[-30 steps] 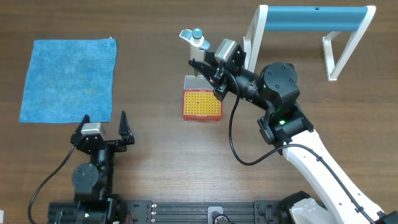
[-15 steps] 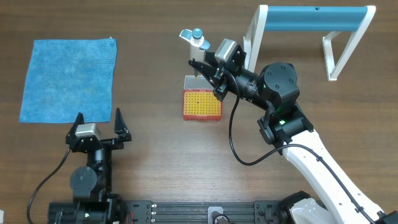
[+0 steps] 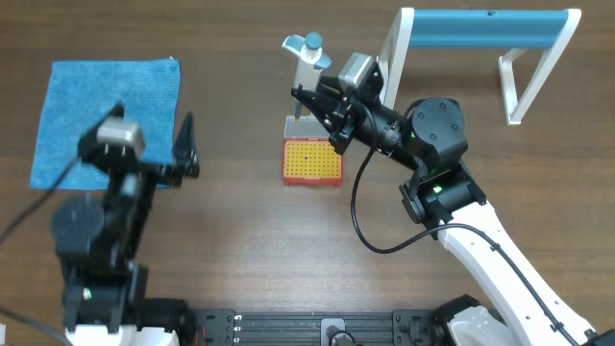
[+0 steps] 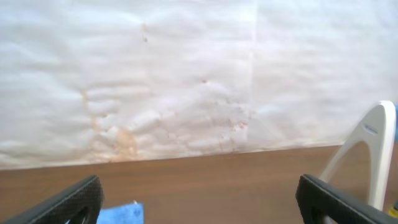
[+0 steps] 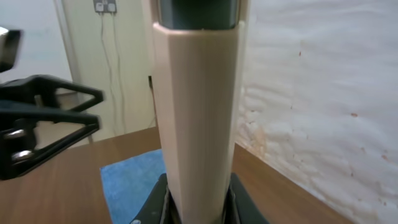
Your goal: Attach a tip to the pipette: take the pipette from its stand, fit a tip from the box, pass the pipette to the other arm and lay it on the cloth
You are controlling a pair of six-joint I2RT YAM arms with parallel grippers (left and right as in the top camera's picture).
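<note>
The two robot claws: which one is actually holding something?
The right gripper, by the orange tip box, is shut on the white pipette. The left gripper is open and empty.

A dark wooden table [image 3: 250,250] carries a blue cloth [image 3: 106,91] at its far left, an orange tip box [image 3: 311,161] near the middle, and a white-and-blue pipette stand [image 3: 480,29] at the far right.

1. In the top view the table [image 3: 250,250] was lit brightly and evenly from above; only faint, short shadows were cast.
2. The left arm [image 3: 96,231] was smeared by blur there.
3. In the left wrist view the pale wall [image 4: 186,74] was washed out.
4. In the right wrist view the pipette [image 5: 196,112], close to the lens, was rendered soft.
</note>
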